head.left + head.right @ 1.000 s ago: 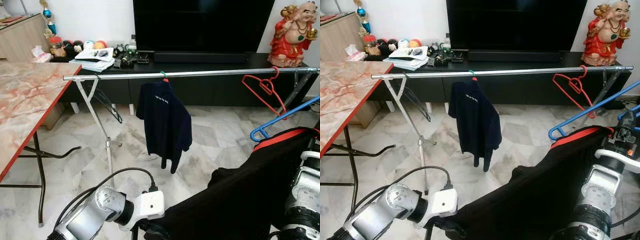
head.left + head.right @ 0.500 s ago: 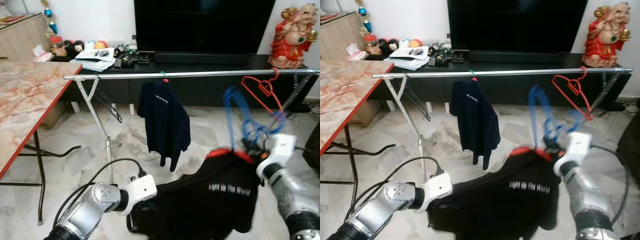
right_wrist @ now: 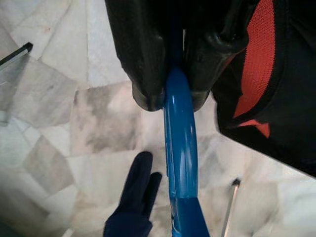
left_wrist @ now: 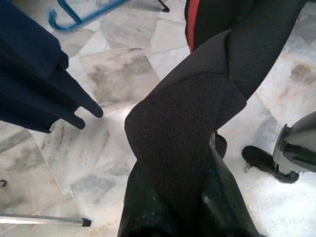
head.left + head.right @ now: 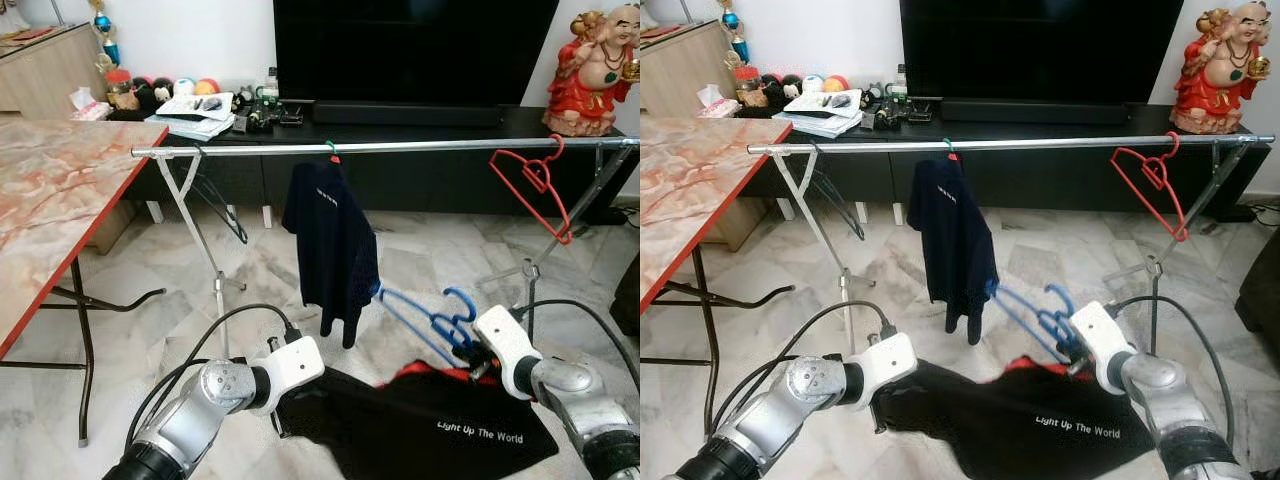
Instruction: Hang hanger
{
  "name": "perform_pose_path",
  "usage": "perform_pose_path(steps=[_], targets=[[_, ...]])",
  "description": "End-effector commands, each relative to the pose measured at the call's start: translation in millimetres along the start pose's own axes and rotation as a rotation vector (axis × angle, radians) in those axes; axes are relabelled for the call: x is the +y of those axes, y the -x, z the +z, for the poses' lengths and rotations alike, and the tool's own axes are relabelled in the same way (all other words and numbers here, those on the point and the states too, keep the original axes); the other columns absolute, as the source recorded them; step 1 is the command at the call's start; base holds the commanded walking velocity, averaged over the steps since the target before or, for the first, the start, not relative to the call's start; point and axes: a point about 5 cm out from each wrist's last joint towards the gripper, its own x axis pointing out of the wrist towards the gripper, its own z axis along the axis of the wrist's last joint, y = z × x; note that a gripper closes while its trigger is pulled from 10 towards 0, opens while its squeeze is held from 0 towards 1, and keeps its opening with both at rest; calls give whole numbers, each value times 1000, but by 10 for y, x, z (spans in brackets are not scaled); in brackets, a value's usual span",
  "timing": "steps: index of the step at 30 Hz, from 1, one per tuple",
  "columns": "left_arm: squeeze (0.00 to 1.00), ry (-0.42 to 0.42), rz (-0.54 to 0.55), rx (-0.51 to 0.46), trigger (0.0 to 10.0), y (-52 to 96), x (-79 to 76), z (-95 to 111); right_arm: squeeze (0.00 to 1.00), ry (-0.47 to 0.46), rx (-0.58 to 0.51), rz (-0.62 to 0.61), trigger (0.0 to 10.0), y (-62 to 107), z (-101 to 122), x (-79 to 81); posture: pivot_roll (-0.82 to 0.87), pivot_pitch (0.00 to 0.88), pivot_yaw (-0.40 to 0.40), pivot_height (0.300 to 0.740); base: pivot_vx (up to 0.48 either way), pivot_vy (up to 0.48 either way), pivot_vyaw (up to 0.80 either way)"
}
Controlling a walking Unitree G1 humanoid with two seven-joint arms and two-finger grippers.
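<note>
Below the rail (image 5: pixel 400 147), blue hanger (image 5: pixel 425 318) clamped in right gripper (image 3: pixel 171 101), left gripper (image 4: pixel 173 207) pinching black shirt (image 5: pixel 450 430)

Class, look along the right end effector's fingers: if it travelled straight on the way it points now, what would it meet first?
Probably the hem of the dark blue shirt hanging from the rail. The right end effector, shut on the blue hanger, points along it toward that hem; depth is uncertain.

A silver rail (image 5: pixel 400 147) carries a dark navy shirt (image 5: pixel 333 245) and a red hanger (image 5: pixel 535 185).
</note>
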Motion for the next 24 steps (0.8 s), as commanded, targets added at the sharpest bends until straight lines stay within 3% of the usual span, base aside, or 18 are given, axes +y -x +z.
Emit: perform_pose_path(steps=[1,3,5,6,8,9,10,12,14,20,21,22,23,24], targets=[[0,-42,-22,11,10000,-17,-31,-2,0,14,6,-23,10000,36,17,-66,-38,0,-15,740,0,0,0],[0,-47,-28,11,10000,-23,-44,-3,0,6,6,-34,10000,37,21,-81,-38,0,-15,740,0,0,0],[0,-53,-98,5,10000,-46,-150,9,0,-129,-63,-166,10000,49,118,-214,-40,0,-18,740,0,0,0],[0,-53,-98,5,10000,-46,-150,9,0,-129,-63,-166,10000,49,118,-214,-40,0,-18,740,0,0,0],[0,-39,-149,-30,10000,-67,-242,71,0,-356,-176,-260,10000,64,224,-319,-42,0,-19,740,0,0,0],[0,-35,-147,-35,10000,-71,-245,79,0,-370,-183,-261,10000,64,228,-321,-42,0,-19,740,0,0,0],[0,-26,-161,-56,10000,-83,-270,114,0,-443,-205,-287,10000,61,235,-338,-40,0,-22,740,0,0,0],[0,-21,-164,-63,10000,-88,-278,127,0,-469,-212,-303,10000,61,235,-346,-40,0,-23,740,0,0,0],[0,-11,-178,-76,10000,-103,-301,149,0,-551,-229,-337,10000,54,214,-355,-41,0,-24,740,0,0,0],[0,-3,-185,-86,10000,-101,-309,159,0,-543,-199,-292,10000,-36,192,-244,-42,0,-25,740,0,0,0],[655,-1,-188,-86,10000,-97,-310,157,0,-535,-198,-275,10000,-54,200,-218,-43,0,-23,740,0,0,0],[655,1,-190,-86,10000,-95,-311,155,0,-530,-197,-267,10000,-62,204,-207,-44,0,-23,740,0,0,0],[1000,4,-195,-85,10000,-92,-313,151,0,-518,-196,-257,10000,-69,209,-195,-44,0,-23,740,0,0,0],[1000,3,-199,-84,10000,-88,-314,148,0,-502,-195,-243,10000,-76,217,-182,-45,0,-23,740,0,0,0]])
